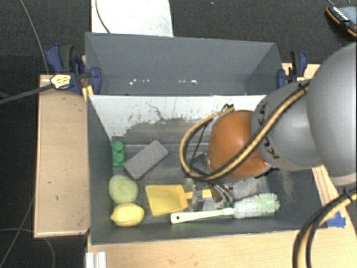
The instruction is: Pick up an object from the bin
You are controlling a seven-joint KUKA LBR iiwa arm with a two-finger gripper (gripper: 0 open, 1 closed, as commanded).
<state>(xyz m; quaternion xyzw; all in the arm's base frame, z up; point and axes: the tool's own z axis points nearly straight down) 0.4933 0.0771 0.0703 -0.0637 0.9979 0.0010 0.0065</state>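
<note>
Far left of the grey metal bin [100, 166], a small green plastic toy brick stands over a pale green ball [123, 188] and a yellow lemon-shaped fruit [128, 215]. Next comes a grey rectangular block [146, 159], lying at a slant. Front centre lies a flat yellow square-bladed spatula [164, 199]. The gripper [203, 197] is down low right at the blade's right edge, just above the white-handled brush with pale green bristles [254, 205]. Whether the gripper is spread or pressed together, can't tell. The arm's orange cover [234, 144] looms above.
</note>
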